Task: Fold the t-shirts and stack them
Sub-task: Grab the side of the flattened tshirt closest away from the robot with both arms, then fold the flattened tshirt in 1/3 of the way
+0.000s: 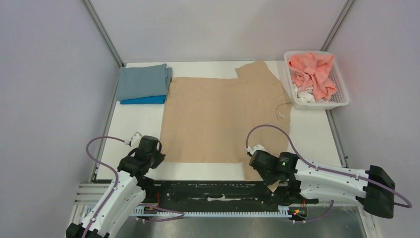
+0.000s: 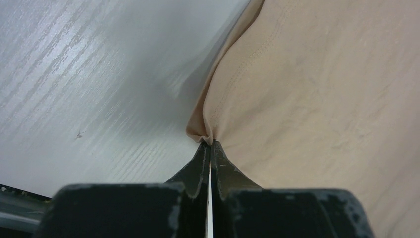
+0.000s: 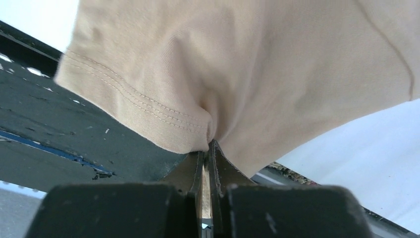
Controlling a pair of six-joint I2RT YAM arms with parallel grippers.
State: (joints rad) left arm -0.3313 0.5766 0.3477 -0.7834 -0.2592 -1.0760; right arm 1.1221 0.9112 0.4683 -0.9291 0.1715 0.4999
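The left gripper (image 2: 209, 145) and right gripper (image 3: 208, 144) each pinch the tan t-shirt (image 1: 218, 114) along the table's (image 1: 133, 129) near edge; lifting both level and together should keep the fold square

- A robot laboratory test cell.
- Plain pale grey wall panels (image 1: 49, 74) close it in on three sides, joined by slanted aluminium corner posts (image 1: 103, 32).
- A white wood-grain table (image 1: 131, 134) fills the cell.
- Two white jointed robot arms, left (image 1: 111, 201) and right (image 1: 327, 176), trail looping purple cables (image 1: 267, 125) and stand on a black and aluminium rail (image 1: 208, 191) at the near edge.
- A tan cloth t-shirt (image 1: 218, 119) and a white perforated plastic basket (image 1: 341, 94) lie on the table.
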